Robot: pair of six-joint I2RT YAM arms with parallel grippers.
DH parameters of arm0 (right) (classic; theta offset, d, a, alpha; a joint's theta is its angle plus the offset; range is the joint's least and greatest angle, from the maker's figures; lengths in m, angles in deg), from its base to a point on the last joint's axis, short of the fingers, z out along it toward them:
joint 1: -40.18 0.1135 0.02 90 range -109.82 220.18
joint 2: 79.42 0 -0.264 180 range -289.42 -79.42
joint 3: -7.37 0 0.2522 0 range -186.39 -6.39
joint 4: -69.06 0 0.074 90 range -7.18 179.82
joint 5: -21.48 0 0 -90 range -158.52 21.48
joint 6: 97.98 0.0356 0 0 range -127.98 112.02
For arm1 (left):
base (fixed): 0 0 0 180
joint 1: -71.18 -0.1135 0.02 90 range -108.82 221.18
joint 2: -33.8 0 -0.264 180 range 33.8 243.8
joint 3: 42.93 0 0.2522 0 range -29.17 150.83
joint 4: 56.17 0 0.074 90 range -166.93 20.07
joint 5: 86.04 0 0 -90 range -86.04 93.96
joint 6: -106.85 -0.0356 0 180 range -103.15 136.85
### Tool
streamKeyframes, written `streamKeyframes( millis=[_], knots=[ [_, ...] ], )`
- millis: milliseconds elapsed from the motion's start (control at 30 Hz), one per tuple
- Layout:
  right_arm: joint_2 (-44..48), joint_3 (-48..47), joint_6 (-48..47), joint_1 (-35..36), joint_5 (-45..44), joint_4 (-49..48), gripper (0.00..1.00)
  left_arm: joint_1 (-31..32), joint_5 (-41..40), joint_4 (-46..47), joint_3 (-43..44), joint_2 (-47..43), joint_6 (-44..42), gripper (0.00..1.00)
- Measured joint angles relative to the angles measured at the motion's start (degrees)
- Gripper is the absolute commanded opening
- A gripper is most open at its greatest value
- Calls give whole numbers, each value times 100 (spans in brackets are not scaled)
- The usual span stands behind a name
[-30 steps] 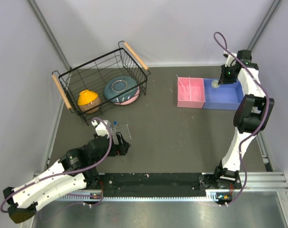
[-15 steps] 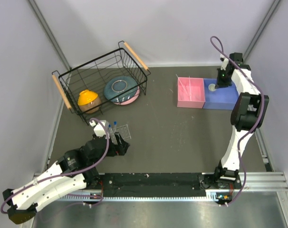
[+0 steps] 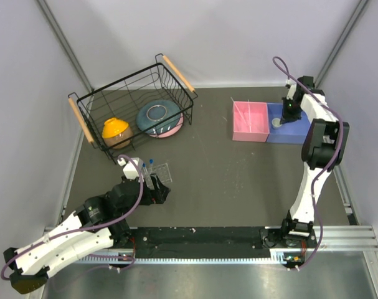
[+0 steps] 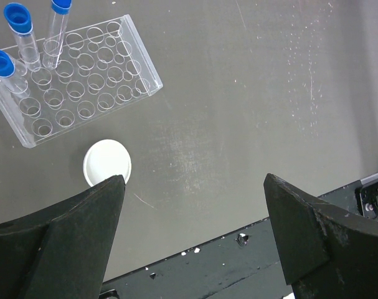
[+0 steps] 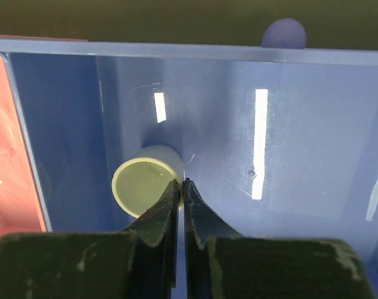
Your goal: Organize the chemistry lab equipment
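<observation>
- The right gripper (image 5: 179, 185) is closed tight on the rim of a white cup (image 5: 145, 182). It pinches the thin wall so the cup hangs from one edge and can be lowered without tipping out.
- The cup sits low inside the blue bin (image 5: 301, 156), close to the wall it shares with the pink bin (image 3: 250, 121). I judge the blue bin to be the place for cups. Whether the cup touches the floor yet I cannot tell.
- Thin clear rods (image 3: 241, 114) already lie in the pink bin, so each kind gets its own box.
- The left gripper (image 4: 192, 180) is wide open over the bench (image 4: 238, 93) and holds nothing. A flat round white piece (image 4: 106, 163) is just beside its left finger, probably the next pick.
- Beyond that piece stands the clear rack (image 4: 83, 78), with blue-capped tubes (image 4: 18, 18) upright in it.
- A second ago the right gripper and cup were nearer the bin's far edge. They have since come toward its near left corner. The left arm has barely shifted.
</observation>
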Motion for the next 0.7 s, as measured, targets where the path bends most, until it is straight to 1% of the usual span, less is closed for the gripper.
streamKeyframes(
  millis=[233,300,367,433,467,700],
  knots=[
    [-15,0,-17,-2,2,-7,6,0,0,-2,0,20,0,99],
    [-15,0,-20,-2,4,-7,11,0,0,0,0,24,0,99],
    [-15,0,-31,0,11,-4,18,0,0,-2,0,24,0,99],
    [-15,0,-44,0,24,7,22,0,0,-7,0,24,0,99],
    [-15,0,-55,0,26,9,26,0,0,-11,2,24,0,99],
    [103,15,-85,0,87,57,29,0,9,-42,76,-15,2,99]
  ],
)
